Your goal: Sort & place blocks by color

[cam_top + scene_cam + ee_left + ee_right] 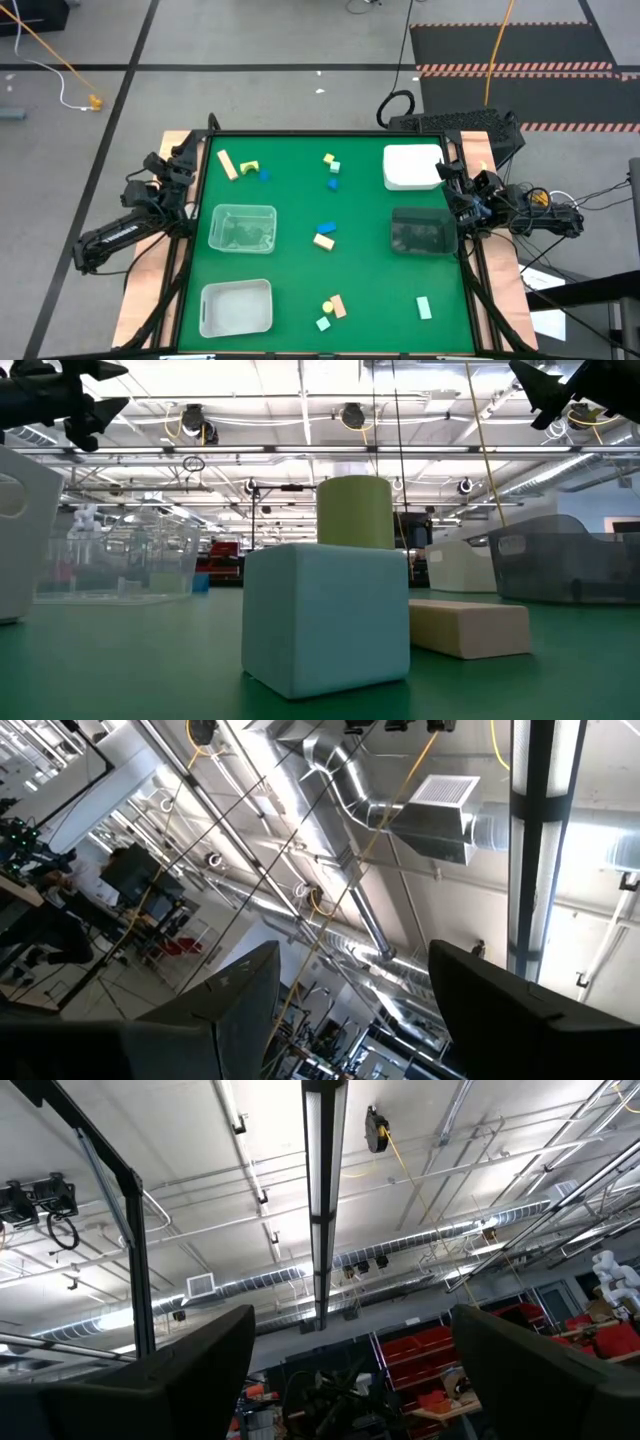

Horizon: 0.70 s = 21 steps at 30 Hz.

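Left gripper [160, 170] is parked off the table's left edge, pointed up at the ceiling; wrist cam shows its fingers [230, 1010] spread apart w/ nothing between. Right gripper [455, 180] is same deal off the right edge, fingers [200, 1355] apart, empty. Looks like both arms are just tucked at rest so the green table [290, 190] stays unobstructed, imo sorting hasn't started.

Blocks are scattered all over, none in a tub:
- peach bar [227, 165], yellow arch [250, 166] & blue cube [264, 175] near the far left corner
- yellow [328, 158], mint [335, 167] & blue [332, 184] pieces mid-table toward the far edge
- blue block [326, 229] touching a yellowish bar [323, 241] dead centre
- yellow cylinder [327, 305], peach block [338, 306], mint cube [323, 323] by the near edge
- mint bar [424, 308] near the near right corner

Tubs: clear tub [242, 228] and white tub [236, 307] on the left side, white tub and dark tub [423, 232] on the right. Prob one per colour, can't tell which.
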### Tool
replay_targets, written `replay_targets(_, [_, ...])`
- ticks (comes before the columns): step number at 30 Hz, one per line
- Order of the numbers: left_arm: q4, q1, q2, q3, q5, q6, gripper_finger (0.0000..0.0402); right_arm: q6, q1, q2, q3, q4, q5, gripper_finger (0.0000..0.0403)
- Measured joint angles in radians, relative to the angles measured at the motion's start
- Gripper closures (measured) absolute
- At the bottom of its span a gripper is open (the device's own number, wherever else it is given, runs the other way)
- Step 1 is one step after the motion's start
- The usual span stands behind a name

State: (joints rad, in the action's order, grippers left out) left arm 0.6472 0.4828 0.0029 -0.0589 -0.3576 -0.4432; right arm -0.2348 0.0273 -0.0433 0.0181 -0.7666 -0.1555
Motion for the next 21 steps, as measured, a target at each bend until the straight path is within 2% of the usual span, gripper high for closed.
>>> replay_targets(12, [0.004,0.0,0.0,0.0,0.0,-0.016,0.0146,0.0,0.0,0.0,0.0,0.0,0.0,0.0071])
replay_targets(17, [0.013,0.0,0.0,0.0,0.001,-0.111,0.0146,0.0,0.0,0.0,0.0,0.0,0.0,0.0071])
replay_targets(21, [0.014,0.0,0.0,0.0,0.053,-0.081,0.0146,0.0,0.0,0.0,0.0,0.0,0.0,0.0071])
